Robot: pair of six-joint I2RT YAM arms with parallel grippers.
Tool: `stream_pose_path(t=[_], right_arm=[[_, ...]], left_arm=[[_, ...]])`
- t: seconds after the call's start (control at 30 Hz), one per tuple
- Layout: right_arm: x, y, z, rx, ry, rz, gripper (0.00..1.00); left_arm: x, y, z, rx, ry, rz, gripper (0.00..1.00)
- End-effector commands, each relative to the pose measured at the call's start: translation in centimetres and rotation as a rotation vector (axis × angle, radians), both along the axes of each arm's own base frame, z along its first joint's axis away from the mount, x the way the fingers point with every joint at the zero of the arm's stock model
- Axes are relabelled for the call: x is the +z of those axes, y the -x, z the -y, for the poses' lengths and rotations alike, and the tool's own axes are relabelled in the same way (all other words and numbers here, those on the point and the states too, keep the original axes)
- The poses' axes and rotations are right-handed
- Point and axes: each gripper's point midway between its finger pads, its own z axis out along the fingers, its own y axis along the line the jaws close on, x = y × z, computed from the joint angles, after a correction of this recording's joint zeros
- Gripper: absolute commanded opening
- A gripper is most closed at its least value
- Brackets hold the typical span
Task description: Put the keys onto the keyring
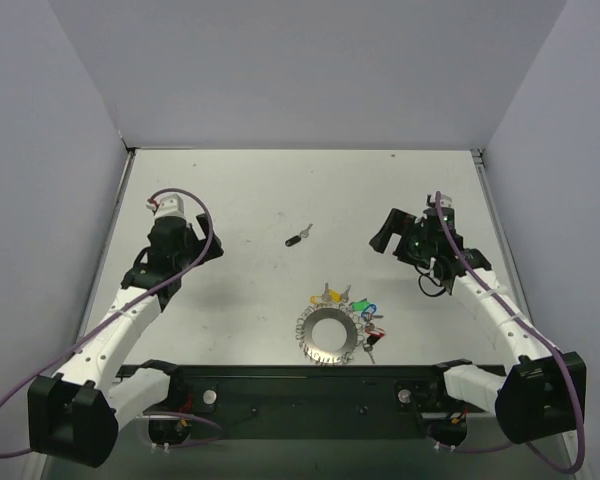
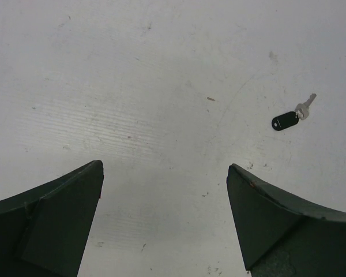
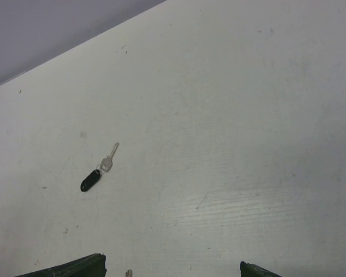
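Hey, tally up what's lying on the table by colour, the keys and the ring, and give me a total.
Black-headed key: 2
Yellow-headed key: 2
Green-headed key: 1
Blue-headed key: 1
Red-headed key: 1
Silver keyring: 1
Total: 8
The coloured keys are small and bunched at the ring's edge, so another could be hidden among them.

Near the front middle of the table: the keyring. Close against its back and right rim: the keys, bunched together. Farther back, a little left of the ring and well apart from it: the single key, alone. Well to the left of that key: the left gripper, jaws wide apart, nothing between. Right of the key, at similar depth: the right gripper, also spread.
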Motion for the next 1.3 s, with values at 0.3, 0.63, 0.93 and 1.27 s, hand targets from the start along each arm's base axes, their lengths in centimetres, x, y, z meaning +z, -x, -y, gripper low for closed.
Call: stream_pose_path(t=[0.3,0.63,0.93,1.27], right_arm=[[1.9,0.1,-3.7,0.197,0.05,0.064,1.0],[1.8,0.5,-6.0,0.257,0.119,0.06,1.0],[-0.1,3.1,-6.8,0.295,0.308,-0.027,1.0],[-2.0,9.3,-6.6,0.337,0.436,-0.153,0.96]], left_arm=[[4.4,-0.6,2.0,-0.063,0.135,0.137,0.97],[5.0,0.9,0.4,-0.036,0.12,0.197,0.97],[0.7,0.4,1.9,-0.1,0.104,-0.053,0.98],[-4.4,0.1,2.1,-0.07,0.097,-0.255,0.97]])
